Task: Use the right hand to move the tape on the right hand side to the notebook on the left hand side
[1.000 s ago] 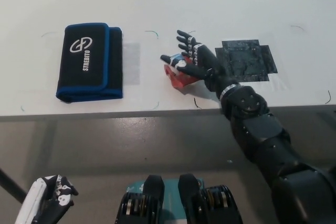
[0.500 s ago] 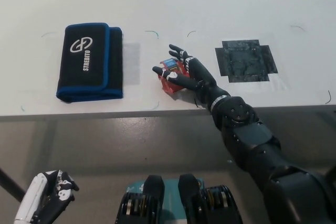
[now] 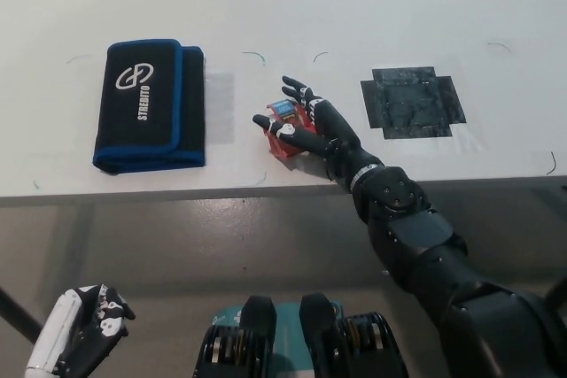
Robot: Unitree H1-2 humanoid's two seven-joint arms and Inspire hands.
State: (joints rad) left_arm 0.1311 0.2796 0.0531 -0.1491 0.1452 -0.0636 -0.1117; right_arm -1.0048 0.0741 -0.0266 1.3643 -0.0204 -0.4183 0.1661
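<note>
The black right hand [image 3: 306,123] is open around the red tape [image 3: 285,133] with its fingers [image 3: 268,122] spread, just right of the black-and-blue notebook [image 3: 149,105] on the white table [image 3: 372,6]; the white left hand [image 3: 81,335] is hanging low at the lower left, fingers curled together.

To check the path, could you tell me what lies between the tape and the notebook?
In the head view, a faint grey patch on the white table and the tip of the right thumb separate the tape from the notebook.

Black right robot hand [image 3: 310,126] around red tape [image 3: 285,131] on white table [image 3: 354,6]; black-and-blue notebook [image 3: 148,104] well left
</note>
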